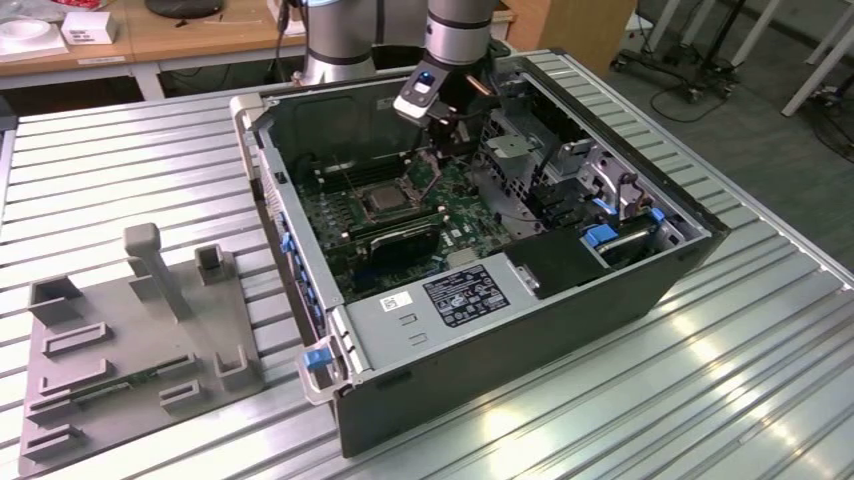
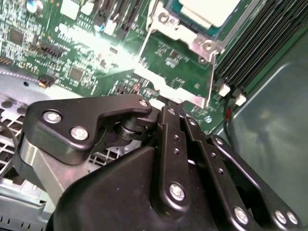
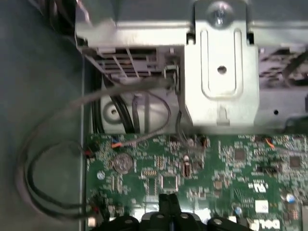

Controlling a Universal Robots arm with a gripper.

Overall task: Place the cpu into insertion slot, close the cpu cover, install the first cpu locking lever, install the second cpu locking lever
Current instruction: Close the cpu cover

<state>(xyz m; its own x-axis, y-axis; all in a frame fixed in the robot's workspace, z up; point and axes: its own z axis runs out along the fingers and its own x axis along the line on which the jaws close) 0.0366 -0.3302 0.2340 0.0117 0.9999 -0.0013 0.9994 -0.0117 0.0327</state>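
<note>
Table point(image 1: 747, 380), exterior view's left: grey fixture point(image 1: 134, 330), idle. Centre: open computer case point(image 1: 561, 330); cpu point(image 2: 207, 8) seated in insertion slot point(image 1: 387, 201), cpu cover point(image 2: 180, 30) apparently still up beside it, so the cover-closing stage is judged in hand. Right of slot: pincer point(image 1: 450, 135), pressed together, nothing held, tips just above a thin silvery bar point(image 2: 168, 86) on the motherboard point(image 3: 231, 163). Cover work calls for fine, low contact.

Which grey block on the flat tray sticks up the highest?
The slim post at the tray's far edge; the other blocks around it are all much shorter.
</note>
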